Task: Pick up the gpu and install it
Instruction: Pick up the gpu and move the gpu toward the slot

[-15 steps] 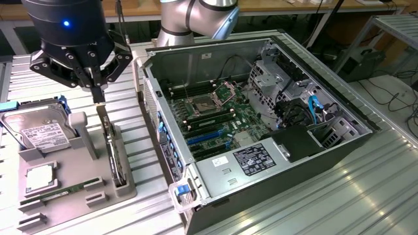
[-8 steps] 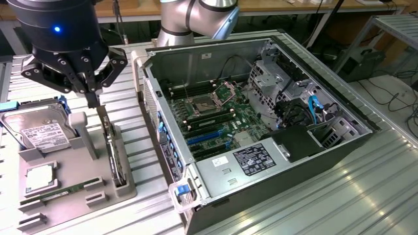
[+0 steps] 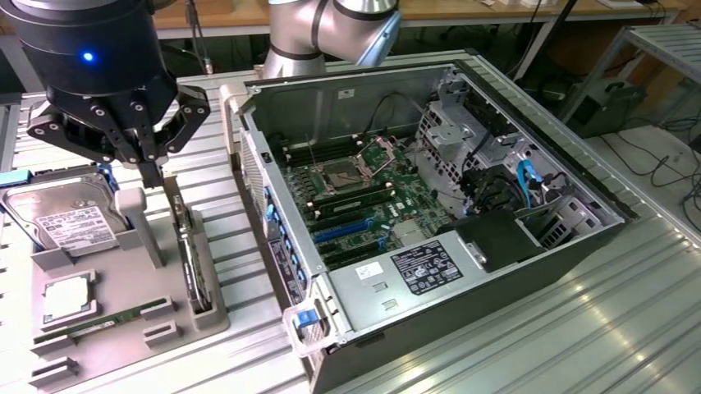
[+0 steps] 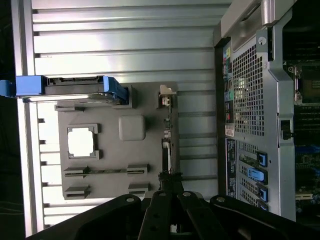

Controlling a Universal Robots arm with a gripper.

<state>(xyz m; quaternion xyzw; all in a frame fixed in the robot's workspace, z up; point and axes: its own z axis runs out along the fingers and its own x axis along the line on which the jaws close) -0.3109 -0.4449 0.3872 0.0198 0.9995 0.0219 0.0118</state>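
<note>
Hand is at 10 o'clock in the exterior view, fingers pressed together and pinching nothing. The tips hang just above the grey fixture, near the gpu's 12 o'clock end but not touching it.

gpu is not picked yet. It stands on edge in the slot along the fixture's side nearest the PC case, at 8 o'clock in the exterior view.

On the same fixture:
- The hard drive is upright in a blue caddy, at 10 o'clock from the gpu.
- The CPU lies flat at 9 o'clock from the gpu.
- The memory stick lies in its cradle at 8 o'clock from the gpu.

The case lies on its side at 3 o'clock from the fixture with the panel off. The motherboard is exposed and the blue expansion slots are visible. Everything sits on the ribbed metal surface.

In the wrist view the hand is over the gpu, which shows edge-on on the fixture's side nearest the case. The hard drive sits at the fixture's far end.
</note>
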